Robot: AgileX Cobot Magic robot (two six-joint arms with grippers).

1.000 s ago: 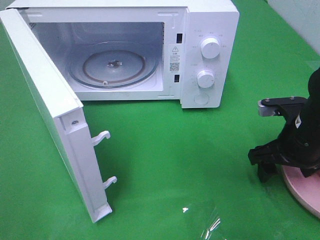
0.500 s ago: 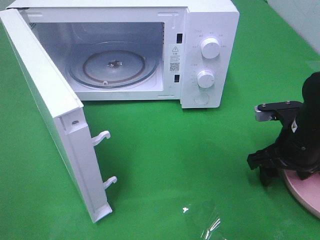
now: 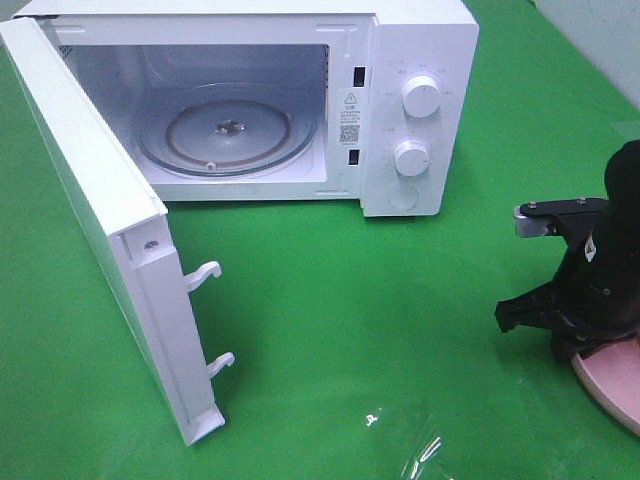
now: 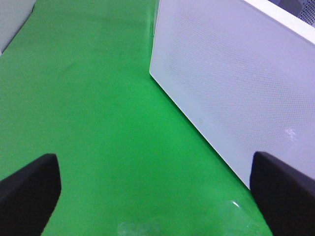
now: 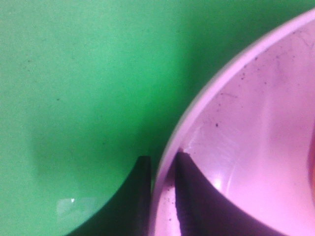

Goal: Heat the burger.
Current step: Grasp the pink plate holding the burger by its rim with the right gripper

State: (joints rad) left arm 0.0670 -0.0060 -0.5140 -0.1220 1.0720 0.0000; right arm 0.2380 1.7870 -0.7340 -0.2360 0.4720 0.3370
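My right arm (image 3: 600, 290) is matte black. Its bracket (image 3: 532, 220) ends in silver-grey metal, with small screw heads on top. Just below the bracket is one small white marking (image 3: 597, 247). Fingers of my right gripper (image 5: 162, 160) are black and tapering; those of my left gripper (image 4: 155, 164) are black and round-ended.

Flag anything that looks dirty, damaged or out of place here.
Minor only: dark specks dot the pink plate, whose rim the right gripper pinches. The microwave door stands wide open, which suits loading. Nothing looks spilled or broken.

Bare green surface (image 3: 400, 290) lies between the right pincer (image 5: 161, 158) and the open microwave (image 3: 420, 60); its swung-out door (image 3: 110, 240) walls off the cavity's side far from that pincer.
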